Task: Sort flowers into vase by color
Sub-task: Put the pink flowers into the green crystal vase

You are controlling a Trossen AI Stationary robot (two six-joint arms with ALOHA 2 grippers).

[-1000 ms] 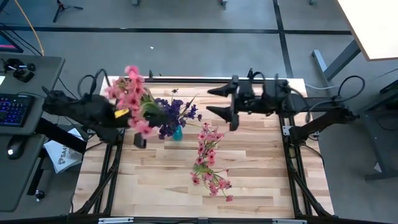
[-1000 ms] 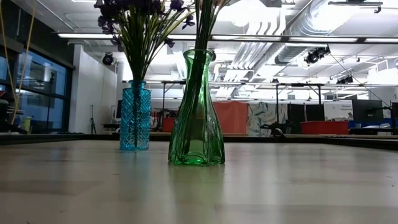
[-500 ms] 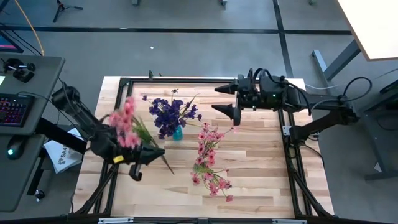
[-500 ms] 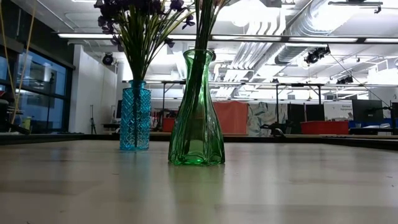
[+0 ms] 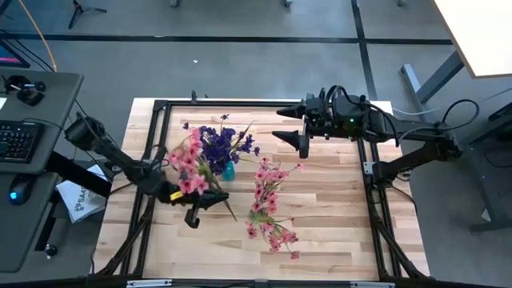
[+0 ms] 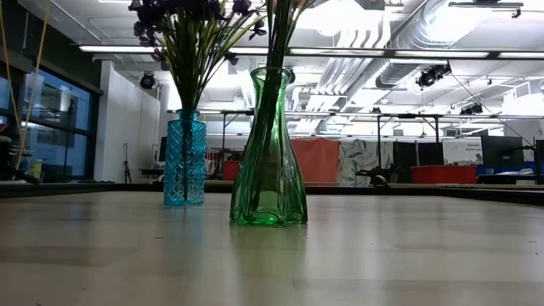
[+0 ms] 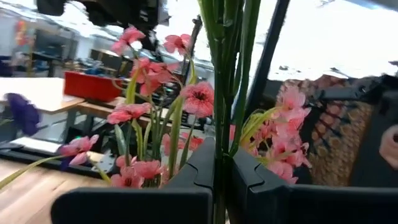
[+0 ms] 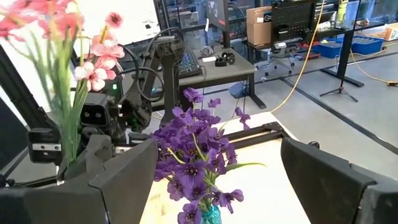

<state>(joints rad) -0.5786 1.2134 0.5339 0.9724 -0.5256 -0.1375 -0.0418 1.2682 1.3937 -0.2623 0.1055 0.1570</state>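
Observation:
My left gripper (image 5: 203,199) (image 7: 222,163) is shut on a pink-blossomed sprig (image 5: 188,164) and hangs above the table just left of the green vase (image 6: 269,153). That vase stands on its base and holds pink flowers (image 5: 269,200) by their stems. The blue vase (image 6: 184,157) (image 5: 229,171) holds the purple flowers (image 5: 220,146) (image 8: 198,155). My right gripper (image 5: 286,124) (image 8: 217,180) is open near the far edge, facing the purple flowers. Neither gripper shows in the low view. My left gripper pinches the pink sprig's bundle of green stems (image 7: 225,106) between its two fingers (image 7: 200,171), which lie across the stems. The sprig is lifted clear and tilted. Its blossoms (image 7: 198,98) rise beyond the fingers, and its stem end (image 5: 231,216) sticks out toward the near edge.
The wooden table top (image 5: 336,216) has bare room to the right of the green vase and along the near edge. A black frame (image 5: 372,172) runs around the table. A desk with a keyboard (image 5: 16,140) stands off the left side.
My left gripper has carried the pink sprig from beside the blue vase toward the near edge, then rightward toward the green vase. The sprig has tipped, its blossoms now closer to the purple flowers. Both vases have stayed put.

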